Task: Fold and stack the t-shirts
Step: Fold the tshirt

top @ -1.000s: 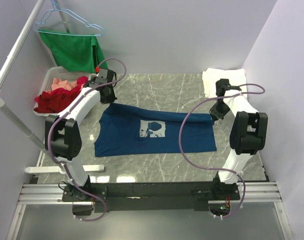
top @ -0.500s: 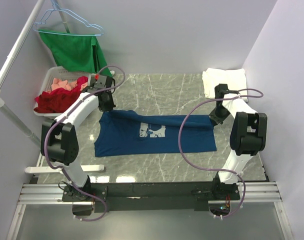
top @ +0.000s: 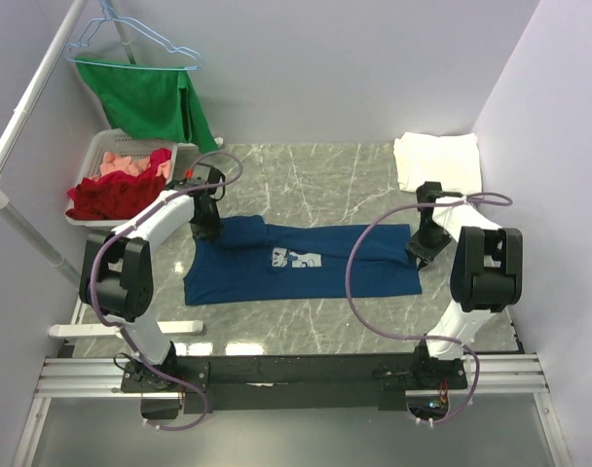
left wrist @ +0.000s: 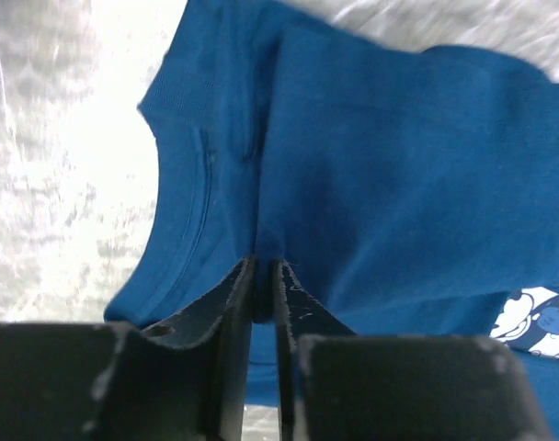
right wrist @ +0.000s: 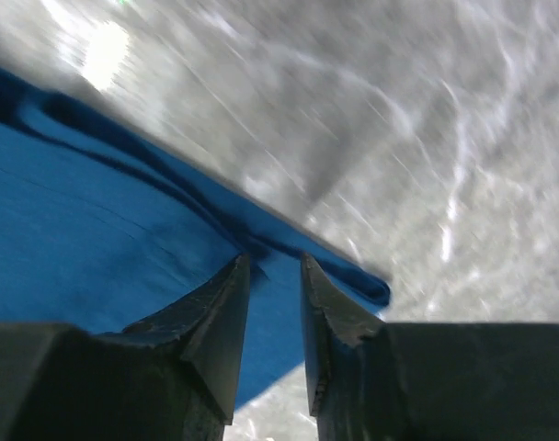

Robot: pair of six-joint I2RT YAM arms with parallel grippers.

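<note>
The marble table carries the navy t-shirt across its middle, collar left and hem right. Its far edge is doubled over toward the near side, partly covering the chest print. The white t-shirt lies folded at the far right. My left gripper is pinched almost closed on a fold beside the collar. My right gripper has let go of the hem end, jaws narrow. This cotton looks light and limp and will likely sag between holds, so matched edge grips suit it.

White arms, black joints, purple cables.
</note>
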